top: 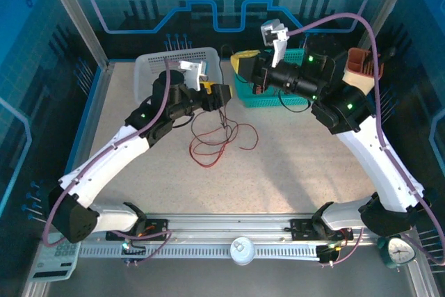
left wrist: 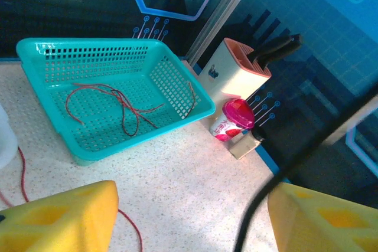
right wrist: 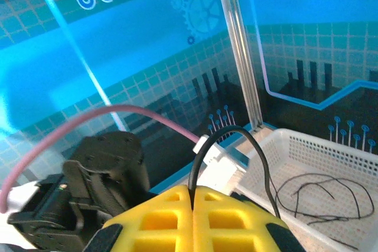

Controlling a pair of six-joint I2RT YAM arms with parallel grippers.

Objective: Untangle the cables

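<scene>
A tangle of thin red cables (top: 217,140) lies in loops on the table's middle. My left gripper (top: 221,92) hovers just behind it, open; in the left wrist view its yellow fingers (left wrist: 62,216) stand wide apart, and a blurred black cable (left wrist: 277,181) crosses the gap near the right finger. My right gripper (top: 242,64) is at the teal basket's left end, shut on a black cable (right wrist: 236,131) that arches up from between its yellow fingers (right wrist: 165,216). More red cables (left wrist: 112,104) lie in the teal basket (left wrist: 177,119). Black cables (right wrist: 322,193) lie in the white basket (right wrist: 354,151).
A knife block (left wrist: 236,69) and a pink-lidded cup (left wrist: 234,117) stand right of the teal basket (top: 278,95). The white basket (top: 156,67) sits at the back left. A calculator (top: 59,255), a round tin (top: 242,250) and a dial timer (top: 398,250) lie by the front rail.
</scene>
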